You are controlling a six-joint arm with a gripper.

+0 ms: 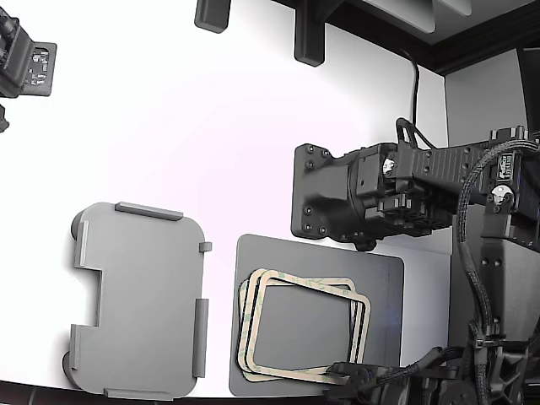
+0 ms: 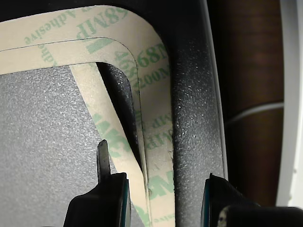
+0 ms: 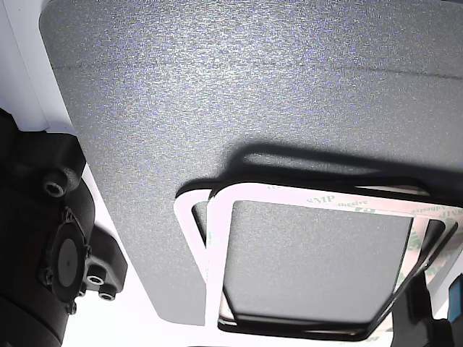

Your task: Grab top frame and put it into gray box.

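Observation:
The top frame [image 1: 314,287] is a thin cream rectangle with green print, lying skewed on a stack of alike frames on a dark gray sheet [image 1: 380,278]. My gripper [image 1: 350,369] sits at the stack's near right corner in the exterior view. In the wrist view the top frame [image 2: 154,118] runs between my two fingers, and the gripper [image 2: 163,184] is open, straddling that edge. A lower frame [image 2: 106,127] crosses beneath at an angle. The gray box [image 1: 139,304] lies empty to the exterior view's left of the sheet. The other view shows the top frame [image 3: 325,200] casting a dark shadow.
A second arm's black body [image 1: 337,194] hangs over the table just behind the sheet, with cables [image 1: 472,278] down the exterior view's right. A black device [image 1: 25,59] sits at the far left corner. The white table [image 1: 186,143] spreads behind the box.

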